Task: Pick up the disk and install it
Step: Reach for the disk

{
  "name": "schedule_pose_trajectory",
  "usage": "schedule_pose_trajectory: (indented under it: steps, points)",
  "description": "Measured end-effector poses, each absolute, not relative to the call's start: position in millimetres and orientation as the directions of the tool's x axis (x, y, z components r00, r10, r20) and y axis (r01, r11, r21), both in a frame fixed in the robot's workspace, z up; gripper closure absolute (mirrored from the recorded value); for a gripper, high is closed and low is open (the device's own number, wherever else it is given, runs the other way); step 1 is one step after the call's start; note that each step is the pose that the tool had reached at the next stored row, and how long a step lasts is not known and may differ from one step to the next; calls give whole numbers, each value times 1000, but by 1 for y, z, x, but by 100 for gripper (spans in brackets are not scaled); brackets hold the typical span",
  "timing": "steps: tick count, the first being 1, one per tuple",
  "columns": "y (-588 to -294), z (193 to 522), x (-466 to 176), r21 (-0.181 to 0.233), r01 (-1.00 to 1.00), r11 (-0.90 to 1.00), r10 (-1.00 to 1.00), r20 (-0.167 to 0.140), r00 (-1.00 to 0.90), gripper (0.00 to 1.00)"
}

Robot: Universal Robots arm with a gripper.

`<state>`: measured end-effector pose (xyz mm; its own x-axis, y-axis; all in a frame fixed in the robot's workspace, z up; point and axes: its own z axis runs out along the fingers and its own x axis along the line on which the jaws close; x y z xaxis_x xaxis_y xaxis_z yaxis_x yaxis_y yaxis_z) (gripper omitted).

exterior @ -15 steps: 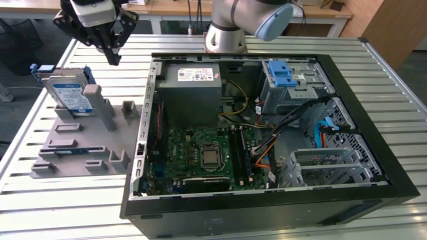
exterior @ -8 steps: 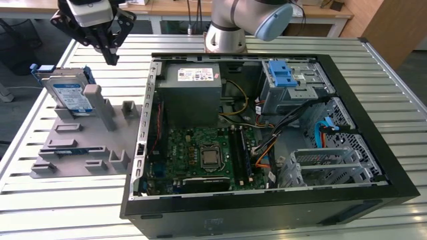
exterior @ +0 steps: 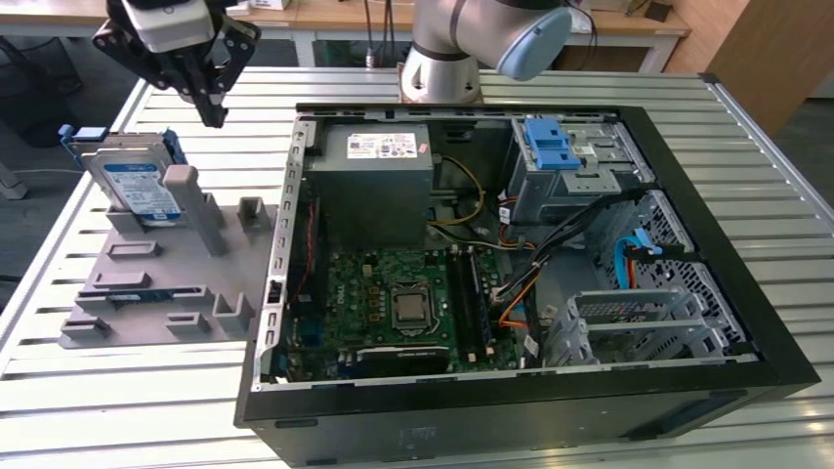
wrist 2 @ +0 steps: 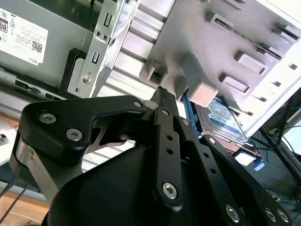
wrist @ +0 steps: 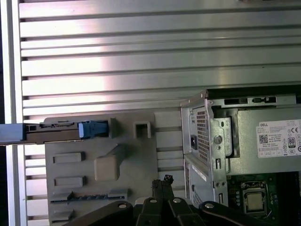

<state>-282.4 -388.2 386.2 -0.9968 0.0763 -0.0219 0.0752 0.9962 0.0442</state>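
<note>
The disk (exterior: 137, 186) stands on edge in a slot at the far end of a grey fixture plate (exterior: 156, 283), at the exterior view's left. It is silver with a white-and-blue label and a blue carrier around it. The second wrist view shows its labelled face (wrist 2: 225, 117) behind a grey post, and the first wrist view shows it edge-on (wrist: 51, 132). My gripper (exterior: 209, 115) hangs above the table just beyond the disk, toward the computer case, apart from it. Its fingers (wrist 2: 162, 96) are shut together with nothing between them; their tips (wrist: 164, 180) point down beside the fixture.
An open computer case (exterior: 729, 293) lies on the slatted metal table (exterior: 117, 410), right of the fixture. Inside are a grey power supply (exterior: 378, 166), the motherboard (exterior: 404, 303), a drive cage with a blue latch bracket (exterior: 550, 147) and loose cables (exterior: 561, 234).
</note>
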Motion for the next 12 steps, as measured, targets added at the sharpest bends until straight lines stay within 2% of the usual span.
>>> schedule_pose_trajectory:
  steps: [12]
  points:
    - [-387, 386, -289, 44, 75, 996, 76, -22, -997, 89]
